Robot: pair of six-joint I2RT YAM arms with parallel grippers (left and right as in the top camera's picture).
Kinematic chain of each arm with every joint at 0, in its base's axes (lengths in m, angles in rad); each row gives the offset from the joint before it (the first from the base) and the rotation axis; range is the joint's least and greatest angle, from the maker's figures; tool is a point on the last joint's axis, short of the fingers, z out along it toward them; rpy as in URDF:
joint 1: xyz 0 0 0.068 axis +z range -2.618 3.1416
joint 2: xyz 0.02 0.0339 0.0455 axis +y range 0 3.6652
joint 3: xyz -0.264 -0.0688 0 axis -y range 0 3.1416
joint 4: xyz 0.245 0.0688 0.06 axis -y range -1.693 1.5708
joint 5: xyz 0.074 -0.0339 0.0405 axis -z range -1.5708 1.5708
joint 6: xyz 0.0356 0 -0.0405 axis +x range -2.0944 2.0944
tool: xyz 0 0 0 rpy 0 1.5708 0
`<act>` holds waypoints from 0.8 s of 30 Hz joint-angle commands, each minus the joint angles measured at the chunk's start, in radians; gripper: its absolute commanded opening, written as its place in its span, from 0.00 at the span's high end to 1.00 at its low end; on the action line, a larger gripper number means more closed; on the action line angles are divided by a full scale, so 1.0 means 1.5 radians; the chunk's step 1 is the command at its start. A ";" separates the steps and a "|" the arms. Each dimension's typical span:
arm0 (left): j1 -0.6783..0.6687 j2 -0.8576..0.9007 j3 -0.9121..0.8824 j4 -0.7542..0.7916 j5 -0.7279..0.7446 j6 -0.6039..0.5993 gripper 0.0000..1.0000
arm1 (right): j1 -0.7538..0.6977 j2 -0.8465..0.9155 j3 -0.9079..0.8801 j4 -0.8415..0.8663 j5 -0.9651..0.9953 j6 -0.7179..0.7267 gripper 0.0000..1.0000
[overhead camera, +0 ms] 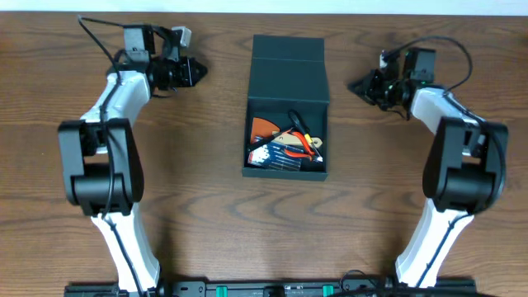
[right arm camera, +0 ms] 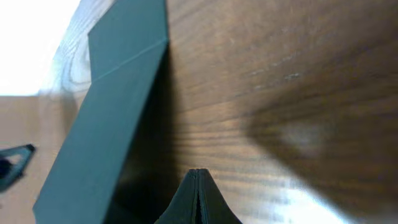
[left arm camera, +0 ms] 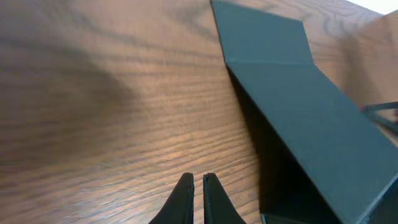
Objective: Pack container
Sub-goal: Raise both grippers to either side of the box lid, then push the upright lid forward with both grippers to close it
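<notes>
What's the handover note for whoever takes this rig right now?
Left gripper: shut, empty, to the left of the container, not touching it.
Right gripper: shut, empty, to the right of the container, not touching it.
Container: mid-table, lid open, resting on the table at the far edge. Hand tools lie inside, orange and blue handles showing.
Done: tools are in the container.
Left: probably closing the lid; both grippers sit level with it, one on each side.
</notes>
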 commanded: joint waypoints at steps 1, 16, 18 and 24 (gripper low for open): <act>0.001 0.045 0.000 0.007 0.043 -0.080 0.94 | 0.009 0.041 -0.002 0.029 -0.051 0.071 0.99; -0.087 0.122 0.000 0.077 0.083 -0.151 0.94 | 0.069 0.112 -0.002 0.162 -0.056 0.088 0.99; -0.094 0.121 0.000 0.093 0.083 -0.173 0.94 | 0.081 0.112 -0.002 0.208 -0.056 0.089 0.99; -0.082 0.106 0.000 0.146 0.133 -0.210 0.94 | 0.091 0.112 -0.002 0.374 -0.110 0.229 0.99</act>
